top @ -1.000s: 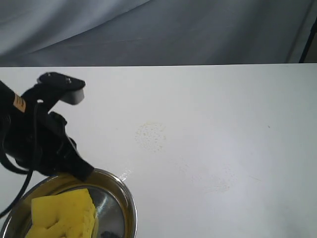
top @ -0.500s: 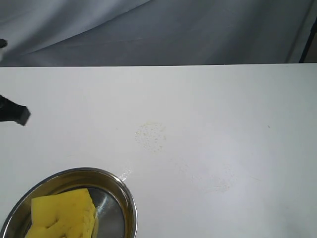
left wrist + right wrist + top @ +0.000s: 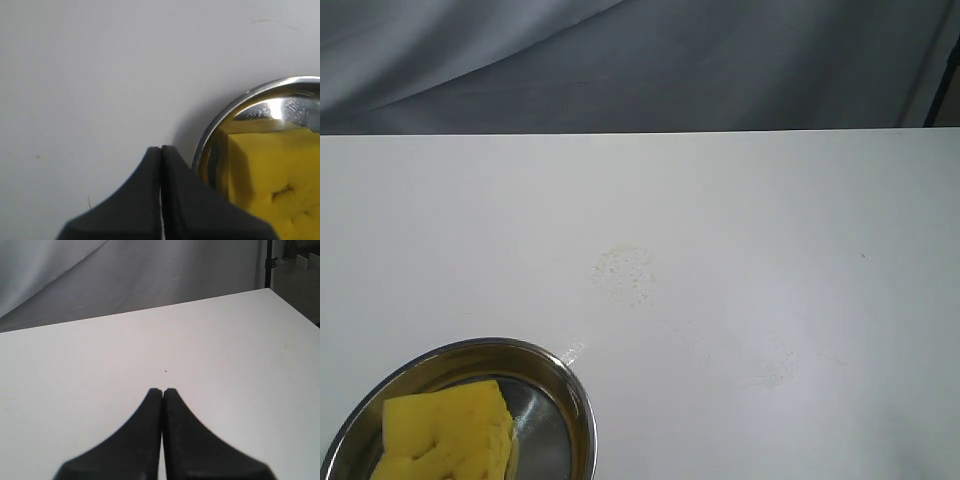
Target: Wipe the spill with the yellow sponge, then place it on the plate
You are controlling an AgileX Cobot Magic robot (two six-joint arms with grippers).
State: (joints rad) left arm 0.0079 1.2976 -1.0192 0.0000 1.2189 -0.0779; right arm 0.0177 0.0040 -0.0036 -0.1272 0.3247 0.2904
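The yellow sponge [image 3: 448,436] lies inside the shiny steel plate [image 3: 575,395] at the table's front left corner. It shows again in the left wrist view as the yellow sponge [image 3: 272,175] in the plate [image 3: 220,122]. Only faint yellowish specks of the spill [image 3: 623,274] show mid-table. My left gripper [image 3: 161,148] is shut and empty, hovering over bare table beside the plate's rim. My right gripper [image 3: 162,390] is shut with nothing in it, above bare white table. Neither arm shows in the exterior view.
A white table [image 3: 770,200] ends at a far edge before a grey cloth backdrop [image 3: 640,60]. A second faint smear [image 3: 765,365] marks the table right of centre. A dark stand [image 3: 268,262] rises beyond the table's far corner.
The left arm, which stood above the plate's far rim, drew off to the left and has left the exterior view. The sponge stays in the plate.
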